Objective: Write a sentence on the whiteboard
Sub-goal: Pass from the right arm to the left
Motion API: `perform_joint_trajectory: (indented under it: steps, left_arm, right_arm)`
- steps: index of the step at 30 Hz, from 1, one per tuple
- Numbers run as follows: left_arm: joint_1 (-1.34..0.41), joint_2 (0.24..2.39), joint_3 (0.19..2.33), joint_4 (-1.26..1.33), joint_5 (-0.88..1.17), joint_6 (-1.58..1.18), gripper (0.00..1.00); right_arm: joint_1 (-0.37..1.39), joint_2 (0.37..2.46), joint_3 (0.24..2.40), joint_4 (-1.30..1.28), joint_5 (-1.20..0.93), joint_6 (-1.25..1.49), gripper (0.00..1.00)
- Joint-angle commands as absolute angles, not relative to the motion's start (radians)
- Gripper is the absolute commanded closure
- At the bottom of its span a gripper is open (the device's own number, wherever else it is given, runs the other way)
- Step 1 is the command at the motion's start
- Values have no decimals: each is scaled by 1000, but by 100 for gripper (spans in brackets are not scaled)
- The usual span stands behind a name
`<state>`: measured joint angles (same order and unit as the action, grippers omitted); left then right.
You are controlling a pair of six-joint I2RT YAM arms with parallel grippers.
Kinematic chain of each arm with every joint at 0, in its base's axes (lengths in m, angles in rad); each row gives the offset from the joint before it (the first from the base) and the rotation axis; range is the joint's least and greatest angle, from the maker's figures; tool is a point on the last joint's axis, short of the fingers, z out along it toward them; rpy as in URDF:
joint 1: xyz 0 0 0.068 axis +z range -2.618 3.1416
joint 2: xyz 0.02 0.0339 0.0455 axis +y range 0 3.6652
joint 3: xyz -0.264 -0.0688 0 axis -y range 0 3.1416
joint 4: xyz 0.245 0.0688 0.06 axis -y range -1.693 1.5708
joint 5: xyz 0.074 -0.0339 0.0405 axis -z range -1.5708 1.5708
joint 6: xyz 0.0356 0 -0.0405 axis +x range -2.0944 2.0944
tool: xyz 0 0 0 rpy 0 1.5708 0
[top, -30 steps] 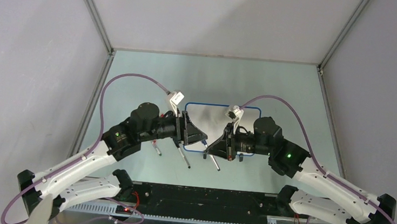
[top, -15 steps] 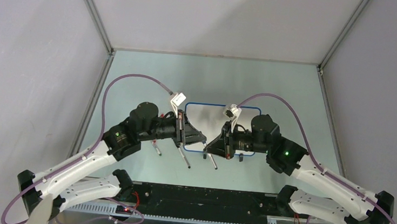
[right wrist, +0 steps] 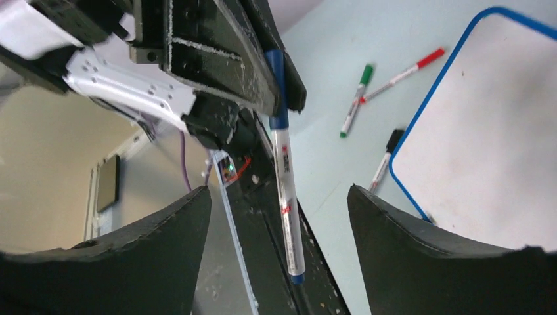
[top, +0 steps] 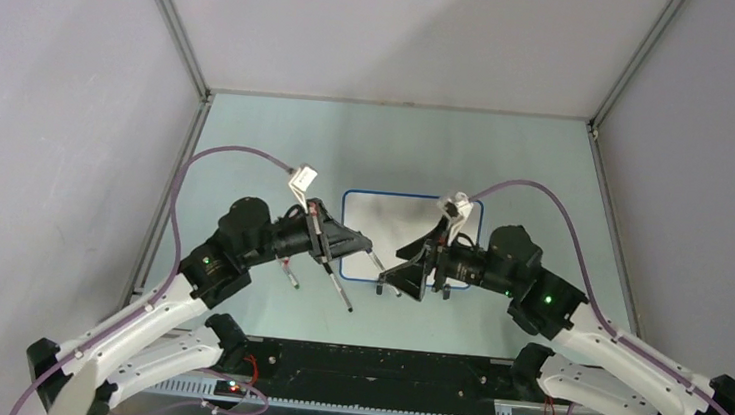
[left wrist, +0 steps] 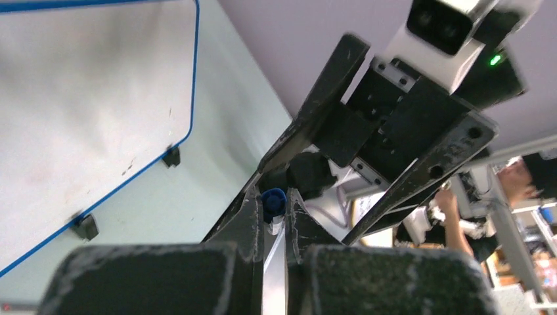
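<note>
The whiteboard [top: 413, 196], white with a thin blue rim, lies flat mid-table between both arms. The sentence is not in view; the board's surface [left wrist: 195, 85] shows only faint smudges. My left gripper [top: 364, 246] is shut on a blue-capped marker [top: 375, 259] and holds it in the air over the board's near left corner. In the left wrist view the gripper [left wrist: 274, 199] pinches the marker's blue end [left wrist: 273, 201]. My right gripper [top: 400, 276] faces it, open. In the right wrist view the marker [right wrist: 285, 177] hangs free between the wide jaws of the right gripper [right wrist: 279, 190].
A green marker [right wrist: 355, 100], a red marker [right wrist: 402, 74] and a black marker [right wrist: 387, 159] lie on the table left of the board [right wrist: 433, 98]. Two black clip feet [left wrist: 85, 225] sit on its near edge. The black base rail [top: 380, 367] runs along the front.
My right gripper has opened and let go of the marker; my left gripper has shut on it. The two arms have drawn apart, left arm leftward, right arm rightward.
</note>
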<state>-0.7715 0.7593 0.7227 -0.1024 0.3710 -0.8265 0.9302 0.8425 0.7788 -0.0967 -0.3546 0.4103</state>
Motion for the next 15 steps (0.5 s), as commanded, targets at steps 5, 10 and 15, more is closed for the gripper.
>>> perform_joint_trajectory:
  steps: [5, 10, 15]
  left_arm:
    - [-701, 683, 650, 326, 359, -1119, 100]
    - [-699, 672, 620, 479, 304, -1227, 100]
    - [-699, 675, 627, 501, 290, -1242, 100]
  right_arm:
    - [964, 728, 625, 338, -144, 563, 19]
    - [1020, 764, 615, 533, -6, 634, 21]
    - [1068, 829, 616, 668, 50, 667, 24]
